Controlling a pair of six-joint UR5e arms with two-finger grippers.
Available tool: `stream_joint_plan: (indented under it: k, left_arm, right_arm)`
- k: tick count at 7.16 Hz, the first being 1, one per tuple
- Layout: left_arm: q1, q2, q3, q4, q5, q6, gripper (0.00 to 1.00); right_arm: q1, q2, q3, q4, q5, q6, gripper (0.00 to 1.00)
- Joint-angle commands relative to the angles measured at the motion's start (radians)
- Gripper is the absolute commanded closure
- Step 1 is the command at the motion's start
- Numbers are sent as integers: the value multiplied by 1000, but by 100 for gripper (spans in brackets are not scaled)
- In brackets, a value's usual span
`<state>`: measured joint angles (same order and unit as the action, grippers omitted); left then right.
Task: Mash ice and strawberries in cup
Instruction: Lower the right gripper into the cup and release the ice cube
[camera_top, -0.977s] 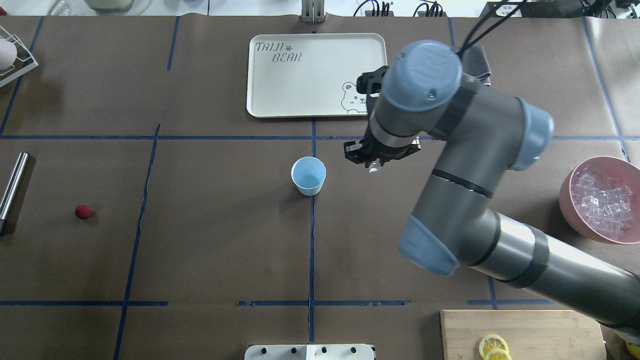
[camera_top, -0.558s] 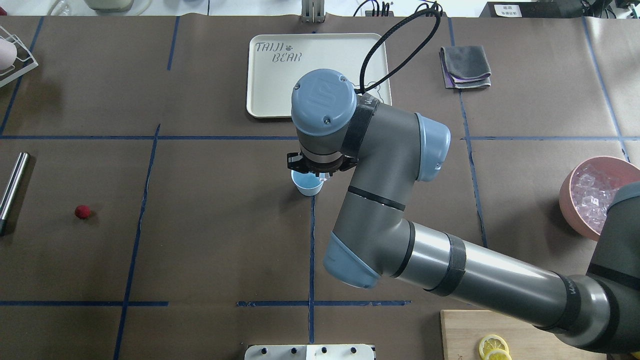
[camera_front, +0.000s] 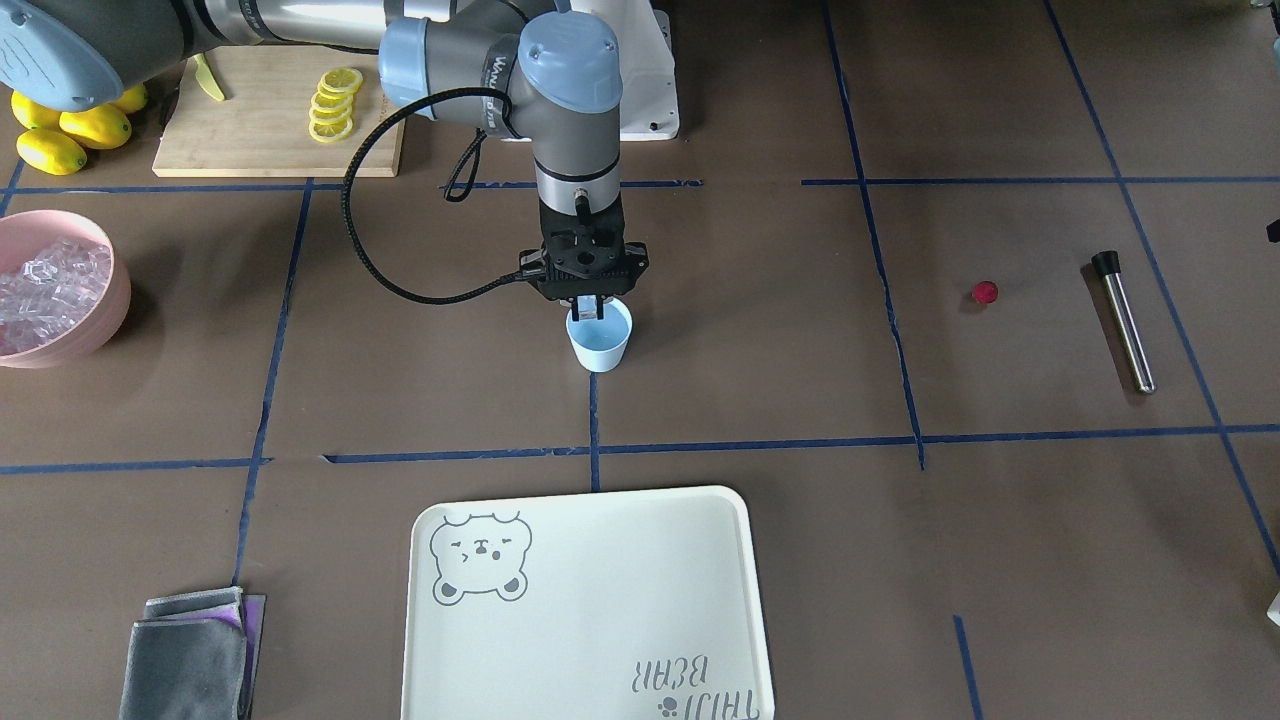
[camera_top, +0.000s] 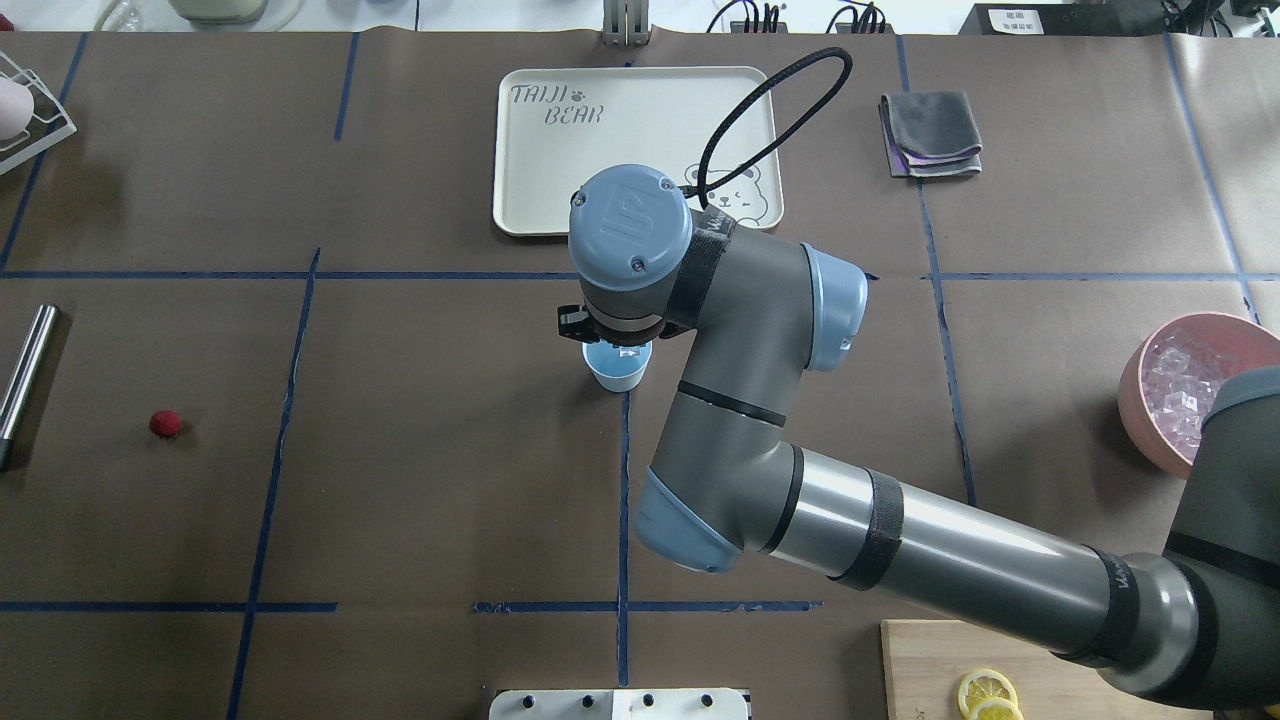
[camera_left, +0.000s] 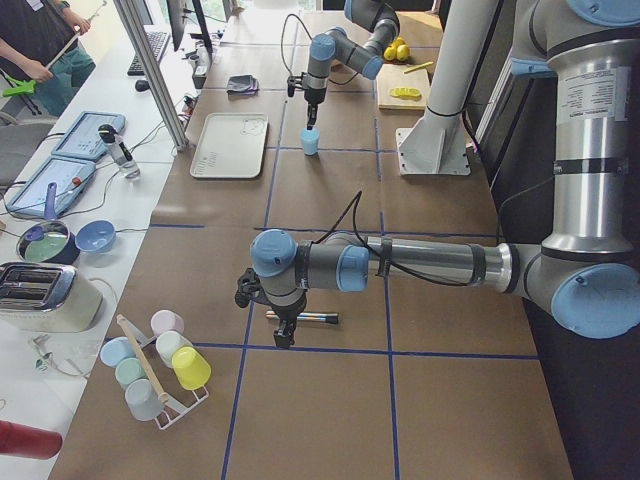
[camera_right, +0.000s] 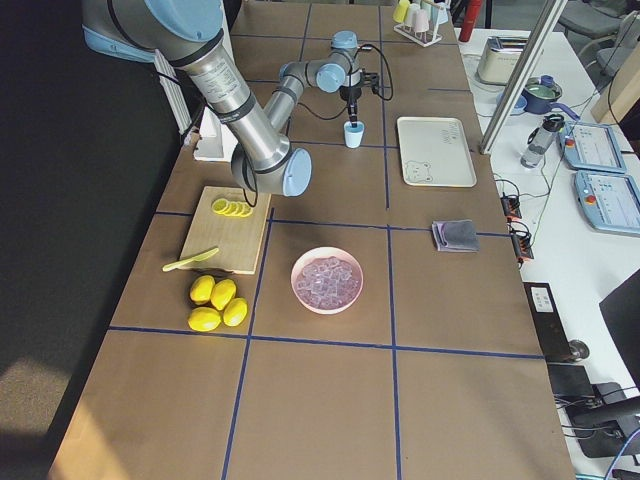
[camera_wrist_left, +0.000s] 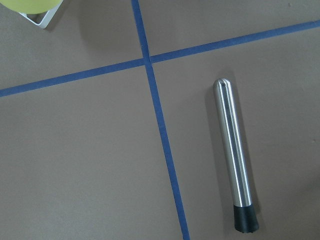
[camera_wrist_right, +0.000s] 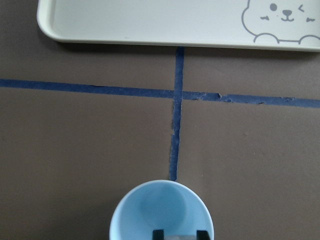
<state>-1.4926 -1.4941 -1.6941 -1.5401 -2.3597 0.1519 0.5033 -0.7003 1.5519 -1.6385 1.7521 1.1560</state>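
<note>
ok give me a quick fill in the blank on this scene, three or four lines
The right gripper holds an ice cube over the light-blue ____.
The strawberry lies on the bare ____, apart from the metal rod.
More ice fills the ____ bowl.
The tray bears a drawing of a ____.
Missing words: cup; table; pink; bear.
</note>
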Motion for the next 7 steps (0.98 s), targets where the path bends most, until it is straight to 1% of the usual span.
stream_joint_plan:
  k: [1, 3, 5, 7]
  left_arm:
    - [0, 0, 2, 0, 0, 2, 0]
    - [0, 0, 7, -2, 0, 0, 0]
    - [0, 0, 7, -2, -1, 2, 0]
    - [0, 0, 7, -2, -1, 2, 0]
  right_arm:
    - [0, 27, -27, 8, -2, -1, 100]
    - [-3, 35, -39, 6, -3, -10, 96]
    - [-9, 33, -38, 6, -2, -2, 1]
    - [-9, 35, -38, 6, -2, -4, 1]
